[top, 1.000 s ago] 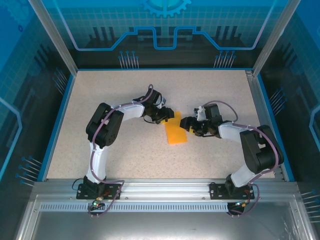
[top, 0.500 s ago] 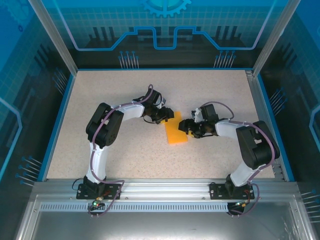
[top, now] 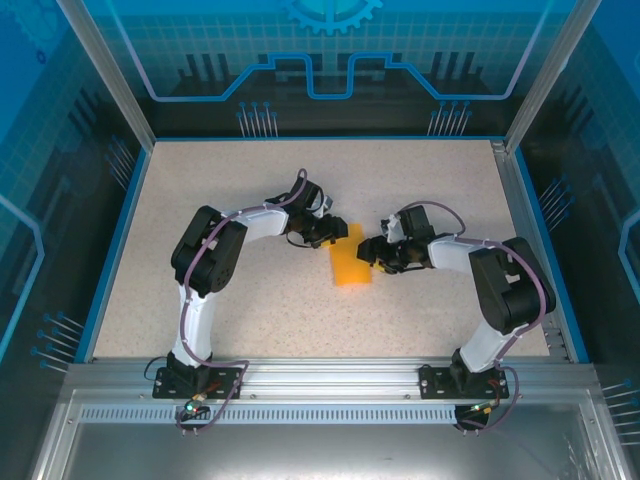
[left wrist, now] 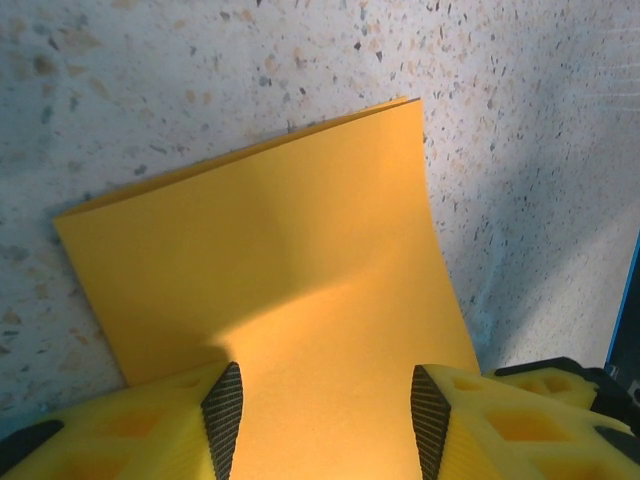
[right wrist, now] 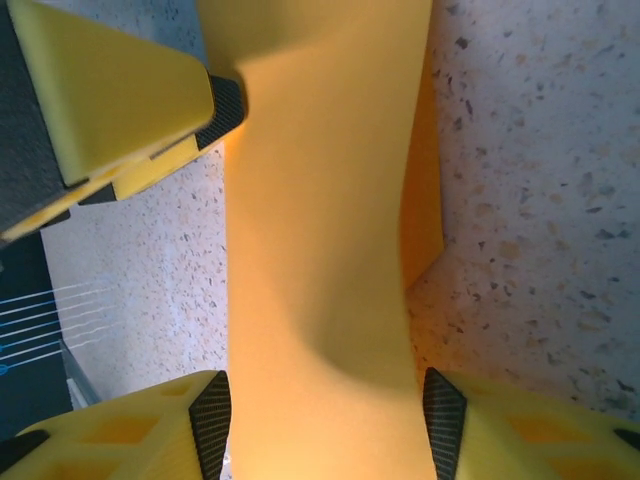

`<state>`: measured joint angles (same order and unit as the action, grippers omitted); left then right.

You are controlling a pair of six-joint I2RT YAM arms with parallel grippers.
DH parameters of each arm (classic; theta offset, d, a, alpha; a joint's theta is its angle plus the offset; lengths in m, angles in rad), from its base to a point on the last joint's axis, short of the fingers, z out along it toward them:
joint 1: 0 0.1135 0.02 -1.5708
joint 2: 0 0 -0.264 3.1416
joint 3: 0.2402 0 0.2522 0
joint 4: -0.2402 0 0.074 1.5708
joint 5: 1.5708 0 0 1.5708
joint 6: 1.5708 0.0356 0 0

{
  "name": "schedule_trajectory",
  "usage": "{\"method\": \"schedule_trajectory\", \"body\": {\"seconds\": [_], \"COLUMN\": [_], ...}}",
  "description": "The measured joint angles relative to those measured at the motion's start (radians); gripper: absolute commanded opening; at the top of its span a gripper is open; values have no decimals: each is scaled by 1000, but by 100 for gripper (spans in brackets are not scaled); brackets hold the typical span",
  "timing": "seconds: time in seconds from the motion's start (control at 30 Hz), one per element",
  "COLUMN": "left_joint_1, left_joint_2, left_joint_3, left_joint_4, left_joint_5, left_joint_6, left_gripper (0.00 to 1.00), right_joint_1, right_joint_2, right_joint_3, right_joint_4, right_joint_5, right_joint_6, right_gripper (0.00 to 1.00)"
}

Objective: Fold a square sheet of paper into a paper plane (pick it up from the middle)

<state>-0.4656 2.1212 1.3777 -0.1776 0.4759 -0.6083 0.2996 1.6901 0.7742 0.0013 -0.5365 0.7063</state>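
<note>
sheet of paper (top: 350, 266) between half-open jaws: left gripper (top: 332, 236) at its 11 o'clock, right gripper (top: 368, 251) at 2 o'clock

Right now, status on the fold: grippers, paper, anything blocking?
Left gripper: jaws open over the paper's far end. Right gripper: jaws astride its right edge, grip unclear. Paper partly folded, on the table. Nothing in the way.
</note>
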Motion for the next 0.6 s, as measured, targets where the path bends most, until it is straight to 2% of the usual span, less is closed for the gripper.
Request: {"method": "schedule_trajectory", "body": {"seconds": [0.23, 0.33, 0.47, 0.6], "left_joint_1": [0, 0, 0, 0], "left_joint_2": [0, 0, -2, -10], "left_joint_3": [0, 0, 0, 0], "left_joint_4": [-5, -5, -6, -21], "left_joint_5": [12, 12, 20, 40], "left_joint_6": [30, 34, 39, 40], "left_gripper": [52, 52, 54, 57], "right_joint_1": [-18, -18, -20, -25], "right_joint_2": [32, 44, 61, 68], "right_joint_3": [-22, -23, -23, -24], "right_joint_4": [61, 72, 80, 82], "right_joint_5": [-80, -94, -100, -100], "right_joint_6": [15, 19, 24, 30], "right_gripper": [55, 51, 42, 28]}}
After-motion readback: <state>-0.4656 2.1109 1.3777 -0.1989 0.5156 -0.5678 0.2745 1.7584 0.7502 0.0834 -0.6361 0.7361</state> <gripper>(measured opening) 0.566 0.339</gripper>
